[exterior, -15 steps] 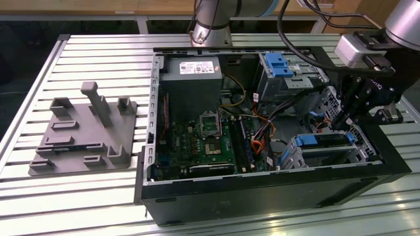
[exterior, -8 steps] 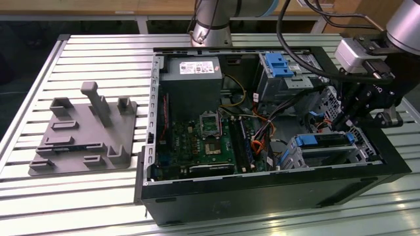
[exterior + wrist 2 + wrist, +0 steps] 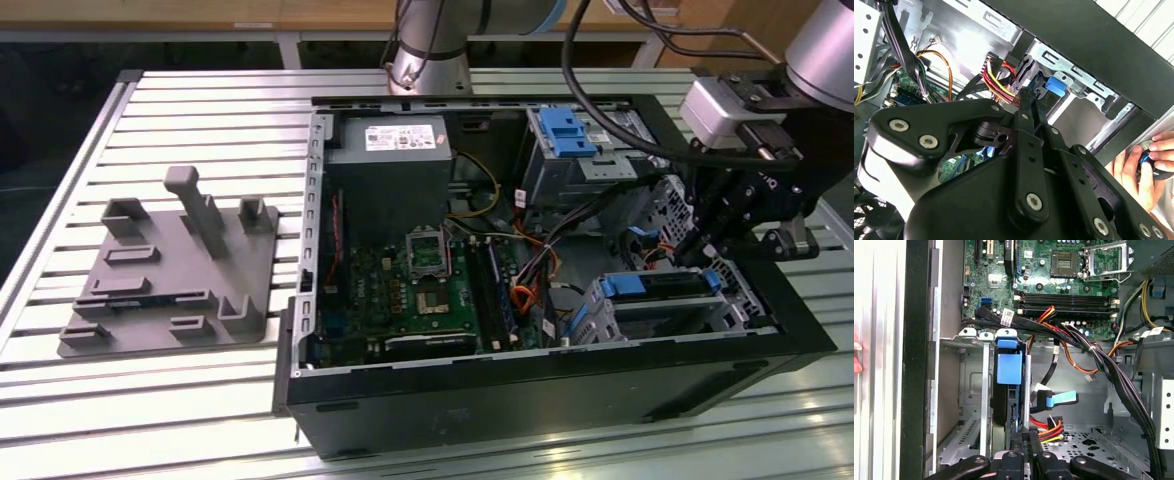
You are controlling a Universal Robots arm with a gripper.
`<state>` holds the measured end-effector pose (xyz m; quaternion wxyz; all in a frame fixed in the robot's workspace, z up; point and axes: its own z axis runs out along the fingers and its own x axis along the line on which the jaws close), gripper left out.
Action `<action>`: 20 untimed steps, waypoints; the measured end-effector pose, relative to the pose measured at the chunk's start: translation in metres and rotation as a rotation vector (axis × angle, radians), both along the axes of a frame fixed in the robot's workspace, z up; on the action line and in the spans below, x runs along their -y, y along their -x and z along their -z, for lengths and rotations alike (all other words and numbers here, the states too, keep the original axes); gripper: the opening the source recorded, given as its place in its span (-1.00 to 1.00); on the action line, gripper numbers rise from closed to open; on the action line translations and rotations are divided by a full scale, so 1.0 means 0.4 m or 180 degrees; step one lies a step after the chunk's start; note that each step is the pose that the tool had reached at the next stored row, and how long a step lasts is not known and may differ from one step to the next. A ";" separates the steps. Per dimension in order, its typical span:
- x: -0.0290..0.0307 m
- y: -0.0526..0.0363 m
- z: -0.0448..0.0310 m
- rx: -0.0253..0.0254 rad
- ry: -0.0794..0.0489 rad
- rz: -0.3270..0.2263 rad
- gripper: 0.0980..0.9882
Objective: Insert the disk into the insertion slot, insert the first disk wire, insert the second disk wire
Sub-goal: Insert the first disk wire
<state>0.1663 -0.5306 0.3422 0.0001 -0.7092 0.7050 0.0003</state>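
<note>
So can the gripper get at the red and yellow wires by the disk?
Probably yes: the gripper sits right beside the red and yellow wires, near the disk, nothing between them.

You have the computer case (image 3: 534, 400) lying open on the bench (image 3: 200, 110), with the fixture plate (image 3: 147, 300) beside it on the exterior view's left. Inside the case, the disk (image 3: 661, 284) sits in the insertion slot (image 3: 627, 320) at the near corner on the exterior view's right. The gripper (image 3: 697, 245) hangs close over the disk, and the taller bay (image 3: 574, 140) stands behind them.
</note>
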 end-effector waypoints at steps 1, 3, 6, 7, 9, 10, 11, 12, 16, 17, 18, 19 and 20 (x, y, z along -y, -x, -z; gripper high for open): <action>0.000 0.000 0.000 0.0000 0.0000 0.0015 -0.85; 0.000 0.000 0.000 0.0000 0.0001 0.0042 -0.85; 0.000 0.000 0.000 0.0000 0.0002 0.0089 -0.85; 0.000 0.000 0.001 0.0000 0.0002 0.0103 -0.85; 0.000 0.000 0.001 -0.0001 0.0002 0.0123 -0.85; 0.000 0.000 0.001 -0.0001 0.0002 0.0126 -0.85; 0.000 0.000 0.001 -0.0001 0.0002 0.0126 -0.85; 0.000 0.000 0.001 -0.0001 0.0002 0.0126 -0.85; 0.001 0.001 0.001 -0.0001 0.0002 0.0126 -0.85; 0.001 0.002 0.001 -0.0001 0.0002 0.0126 -0.85; 0.002 0.003 0.001 -0.0001 0.0002 0.0126 -0.85; 0.003 0.004 0.001 -0.0001 0.0002 0.0126 -0.85; 0.004 0.004 0.001 -0.0001 0.0002 0.0126 -0.85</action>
